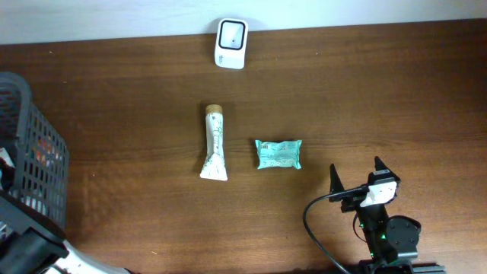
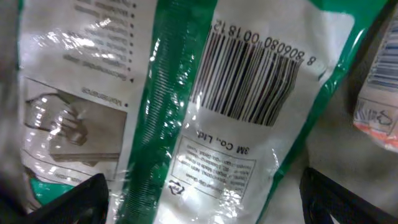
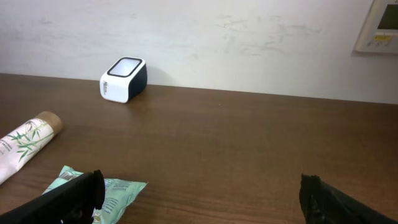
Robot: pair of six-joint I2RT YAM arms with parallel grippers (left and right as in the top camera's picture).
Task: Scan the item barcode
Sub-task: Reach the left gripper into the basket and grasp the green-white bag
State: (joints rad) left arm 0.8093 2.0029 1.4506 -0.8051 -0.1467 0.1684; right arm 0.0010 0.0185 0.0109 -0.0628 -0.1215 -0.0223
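In the left wrist view a green-and-white plastic packet [image 2: 249, 124] fills the frame, its barcode [image 2: 255, 74] facing the camera. My left gripper [image 2: 202, 194] is open, with a dark finger low on each side of the packet and a gap still showing on the right. The left arm [image 1: 27, 255] reaches in at the lower left beside the basket [image 1: 34, 152]; its fingers are hidden overhead. The white scanner [image 1: 230, 43] [image 3: 124, 79] stands at the far table edge. My right gripper [image 1: 356, 171] [image 3: 200, 186] is open and empty near the front right.
A white tube with a tan cap [image 1: 214, 143] [image 3: 28, 140] and a teal packet [image 1: 278, 154] [image 3: 118, 190] lie mid-table, left of the right gripper. A white carton [image 2: 379, 112] lies right of the green-and-white packet in the basket.
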